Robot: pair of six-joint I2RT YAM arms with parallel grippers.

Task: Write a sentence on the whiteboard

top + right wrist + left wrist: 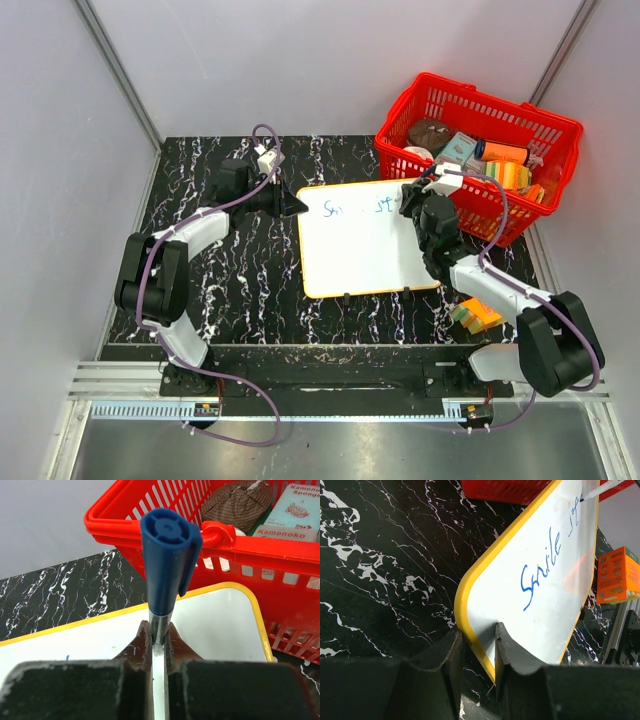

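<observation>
The whiteboard (365,250) is held tilted above the black marble table, its yellow frame showing in the left wrist view (470,580). The sentence (542,567) reads "Smile st" in blue near the top edge (335,209). My right gripper (158,635) is shut on a blue-capped marker (167,550), held upright over the board's top right corner (410,200). The marker's tip (592,492) touches the board by "st". My left gripper (479,655) is at the board's top left corner (297,207), slightly open. Its fingers pinch the board's edge between them.
A red basket (500,105) of sponges and boxes stands just right of and behind the board, close to the right arm (125,525). An orange box (475,315) lies on the table near the board's lower right corner (617,575).
</observation>
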